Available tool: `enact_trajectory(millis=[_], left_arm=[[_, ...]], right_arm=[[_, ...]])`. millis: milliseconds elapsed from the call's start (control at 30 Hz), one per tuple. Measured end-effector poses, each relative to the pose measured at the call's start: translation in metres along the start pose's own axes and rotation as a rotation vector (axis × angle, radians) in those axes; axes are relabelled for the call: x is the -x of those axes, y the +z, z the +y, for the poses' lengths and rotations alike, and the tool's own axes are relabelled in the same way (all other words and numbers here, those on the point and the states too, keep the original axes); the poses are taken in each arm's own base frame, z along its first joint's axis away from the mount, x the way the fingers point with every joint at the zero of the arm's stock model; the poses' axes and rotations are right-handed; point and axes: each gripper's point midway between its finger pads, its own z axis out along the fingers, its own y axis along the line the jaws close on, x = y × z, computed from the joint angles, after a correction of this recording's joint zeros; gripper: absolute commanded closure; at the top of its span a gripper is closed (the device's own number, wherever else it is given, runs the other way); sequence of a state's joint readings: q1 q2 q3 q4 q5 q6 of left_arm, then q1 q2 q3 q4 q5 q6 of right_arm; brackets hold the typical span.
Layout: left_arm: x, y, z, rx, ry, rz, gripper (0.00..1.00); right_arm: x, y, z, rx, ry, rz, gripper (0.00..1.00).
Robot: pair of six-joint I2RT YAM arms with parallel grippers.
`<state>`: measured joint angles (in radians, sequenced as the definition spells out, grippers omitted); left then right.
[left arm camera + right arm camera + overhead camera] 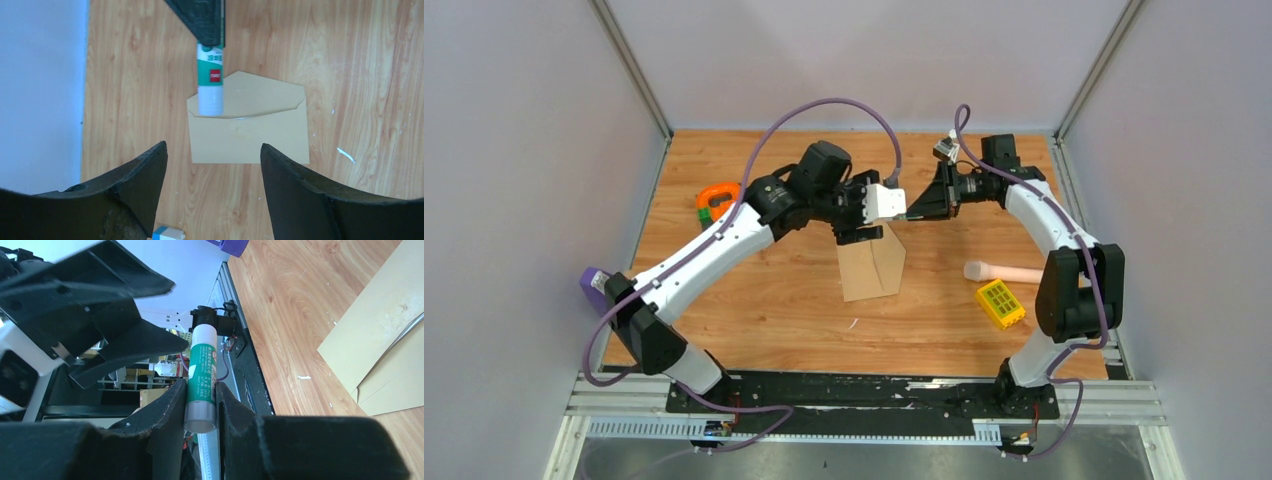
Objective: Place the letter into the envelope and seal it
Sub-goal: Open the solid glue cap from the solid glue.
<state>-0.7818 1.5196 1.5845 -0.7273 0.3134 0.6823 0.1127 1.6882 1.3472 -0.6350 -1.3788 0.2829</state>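
The tan envelope (871, 265) lies flat mid-table with its pointed flap open (249, 135); its edge also shows in the right wrist view (380, 340). The letter shows only as a thin edge in the envelope's opening. My right gripper (201, 384) is shut on a green-and-white glue stick (202, 370), held in the air above the envelope's flap (210, 85), white end towards the left arm. My left gripper (212, 145) is open with nothing between its fingers and hovers over the envelope (864, 232), close to the stick's free end. The right gripper (921, 205) faces it.
An orange-and-green object (716, 203) lies at the far left and a purple one (594, 285) at the left edge. A pale pink cylinder (1004, 271) and a yellow block (1000, 304) lie at the right. A small blue-and-white piece (168, 233) lies near the envelope.
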Motion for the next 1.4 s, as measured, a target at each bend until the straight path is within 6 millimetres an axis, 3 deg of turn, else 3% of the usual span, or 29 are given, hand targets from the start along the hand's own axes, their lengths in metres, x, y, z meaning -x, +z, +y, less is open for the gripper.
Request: enact_trajectory(millis=[167, 267, 467, 700, 900, 1000, 1067, 1200, 1400], left_arm=[[-0.009, 0.025, -0.019, -0.054, 0.019, 0.059, 0.33], [-0.014, 0.034, -0.027, -0.072, 0.021, 0.083, 0.41], [-0.015, 0.045, -0.027, -0.041, -0.013, 0.082, 0.48], [-0.020, 0.055, -0.028, -0.075, -0.214, -0.009, 0.35], [-0.023, 0.048, -0.001, -0.106, -0.498, -0.176, 0.34], [-0.013, 0.047, 0.000, -0.166, -0.583, -0.249, 0.36], [0.003, 0.047, -0.006, -0.235, -0.624, -0.311, 0.40], [0.028, 0.048, -0.021, -0.359, -0.698, -0.409, 0.43], [0.033, 0.052, -0.039, -0.447, -0.749, -0.435, 0.50]], right_arm=[[-0.002, 0.001, -0.002, 0.010, 0.018, 0.001, 1.00], [-0.004, 0.001, -0.006, 0.012, 0.031, 0.001, 1.00], [-0.009, 0.002, -0.010, 0.034, 0.048, 0.007, 1.00], [-0.010, -0.006, -0.005, 0.096, 0.036, 0.009, 1.00], [-0.007, -0.019, -0.009, 0.116, 0.020, -0.020, 1.00], [-0.017, -0.020, -0.019, 0.117, 0.048, -0.025, 1.00], [-0.022, -0.019, -0.021, 0.120, 0.055, -0.024, 1.00], [-0.029, -0.019, -0.015, 0.124, 0.033, -0.027, 1.00], [-0.026, -0.023, -0.001, 0.139, -0.039, -0.029, 1.00]])
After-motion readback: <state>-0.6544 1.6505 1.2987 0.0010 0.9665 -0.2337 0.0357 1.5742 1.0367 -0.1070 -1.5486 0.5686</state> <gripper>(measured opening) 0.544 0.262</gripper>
